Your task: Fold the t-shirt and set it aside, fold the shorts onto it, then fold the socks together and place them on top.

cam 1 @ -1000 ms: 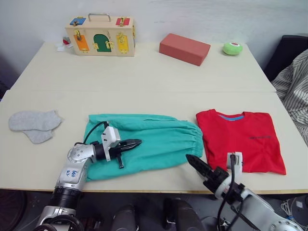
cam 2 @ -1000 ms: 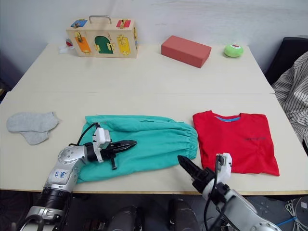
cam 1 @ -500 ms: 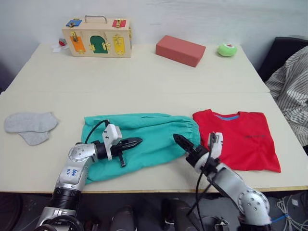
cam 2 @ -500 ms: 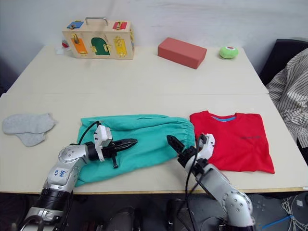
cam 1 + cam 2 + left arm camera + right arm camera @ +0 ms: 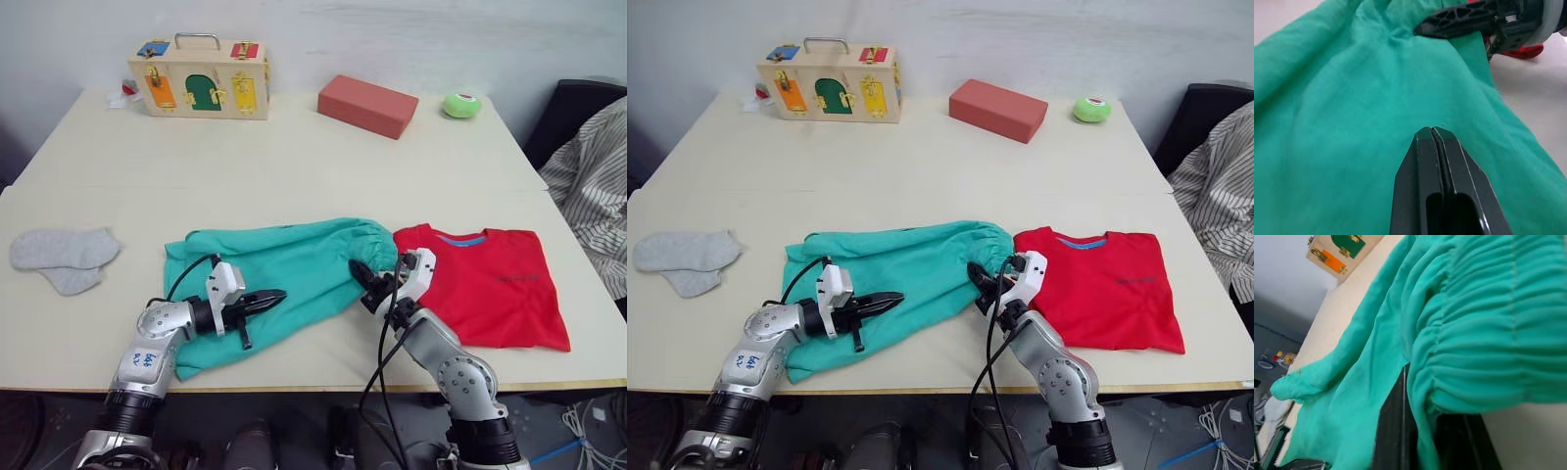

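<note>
- Here the right gripper is clenched on the gathered waist of the shorts, mid-frame, likely to fold them.
- The left gripper, jaws closed and empty, rests on the cloth, perhaps pinning it.
- The t-shirt lies folded right of centre; the socks wait far left on the bench.

bare table mid-span; lock box, red block along far edge

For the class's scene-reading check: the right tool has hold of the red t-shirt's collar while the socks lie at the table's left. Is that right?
Not quite. The right tool is shut on the teal shorts at their gathered waistband, as the right wrist view shows; the t-shirt lies untouched beside it. The socks do lie at the table's left.
</note>
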`<state>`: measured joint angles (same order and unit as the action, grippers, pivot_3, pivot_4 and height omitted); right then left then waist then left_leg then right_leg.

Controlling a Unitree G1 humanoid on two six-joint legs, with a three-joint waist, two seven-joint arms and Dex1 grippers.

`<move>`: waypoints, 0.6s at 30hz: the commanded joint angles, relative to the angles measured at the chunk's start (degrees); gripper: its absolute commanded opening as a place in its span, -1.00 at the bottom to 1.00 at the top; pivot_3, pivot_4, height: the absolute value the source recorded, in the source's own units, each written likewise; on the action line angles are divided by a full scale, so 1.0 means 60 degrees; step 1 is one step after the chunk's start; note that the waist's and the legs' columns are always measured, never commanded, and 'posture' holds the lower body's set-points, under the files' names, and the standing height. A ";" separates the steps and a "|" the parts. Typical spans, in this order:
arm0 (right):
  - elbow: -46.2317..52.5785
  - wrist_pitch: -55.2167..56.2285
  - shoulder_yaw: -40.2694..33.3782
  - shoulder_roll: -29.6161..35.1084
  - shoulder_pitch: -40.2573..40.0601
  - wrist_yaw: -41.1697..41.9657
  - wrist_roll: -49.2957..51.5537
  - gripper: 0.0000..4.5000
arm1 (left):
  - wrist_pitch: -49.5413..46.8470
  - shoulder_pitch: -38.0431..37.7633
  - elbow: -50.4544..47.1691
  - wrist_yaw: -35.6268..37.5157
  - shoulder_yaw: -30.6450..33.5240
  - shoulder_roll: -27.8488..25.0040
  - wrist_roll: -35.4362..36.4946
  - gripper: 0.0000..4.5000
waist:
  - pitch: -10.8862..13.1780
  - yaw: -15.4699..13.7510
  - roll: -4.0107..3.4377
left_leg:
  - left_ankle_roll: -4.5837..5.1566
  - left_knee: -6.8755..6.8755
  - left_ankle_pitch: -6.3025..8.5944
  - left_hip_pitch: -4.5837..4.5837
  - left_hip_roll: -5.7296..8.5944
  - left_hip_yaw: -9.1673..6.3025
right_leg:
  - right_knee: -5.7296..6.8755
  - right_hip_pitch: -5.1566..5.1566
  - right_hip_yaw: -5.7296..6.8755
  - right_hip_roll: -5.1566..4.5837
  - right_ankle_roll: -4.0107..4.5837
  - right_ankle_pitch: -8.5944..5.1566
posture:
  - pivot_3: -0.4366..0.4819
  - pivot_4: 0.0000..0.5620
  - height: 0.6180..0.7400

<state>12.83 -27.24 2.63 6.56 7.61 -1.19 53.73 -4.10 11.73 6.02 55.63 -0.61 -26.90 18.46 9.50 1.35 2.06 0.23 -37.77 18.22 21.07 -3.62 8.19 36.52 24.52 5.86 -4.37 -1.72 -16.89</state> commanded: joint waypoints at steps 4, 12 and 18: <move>0.0555 0.2097 -0.0327 0.0516 -0.0424 0.1464 -0.2599 -0.98 | -0.0011 -0.0346 -0.0563 -0.0546 0.0565 -0.0091 0.0117 -1.00 | 0.0054 -0.0005 -0.0088 | 0.0015 0.0001 0.0009 0.0028 0.0015 0.0005 | -0.0009 0.0020 0.0004 -0.0016 -0.0004 0.0002 | -0.05 -0.47 1.00; 0.1261 0.3700 0.0420 0.2802 -0.0568 0.2992 -0.6420 -0.98 | -0.0483 -0.0494 -0.0867 -0.1571 0.0863 -0.0284 -0.0254 -1.00 | 0.0090 0.0053 -0.0144 | -0.0025 0.0021 0.0004 0.0020 0.0016 0.0030 | -0.0024 0.0027 0.0001 -0.0007 -0.0011 -0.0006 | -0.05 -0.47 1.00; 0.1814 0.2646 0.1961 0.3383 0.1124 0.3653 -0.8416 -0.98 | -0.1016 -0.0461 -0.0858 -0.2589 0.1087 -0.0342 -0.0595 -1.00 | 0.0097 0.0064 -0.0151 | -0.0035 0.0045 -0.0013 0.0004 0.0005 0.0025 | -0.0003 0.0043 0.0002 0.0012 -0.0010 -0.0006 | -0.05 -0.47 1.00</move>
<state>19.96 -8.97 12.36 27.76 12.34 19.91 5.11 -9.04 8.95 2.26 42.28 4.29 -28.33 15.44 10.08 1.73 1.15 -0.04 -37.40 18.06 21.06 -3.59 8.33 36.50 24.80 5.87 -4.29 -1.77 -16.93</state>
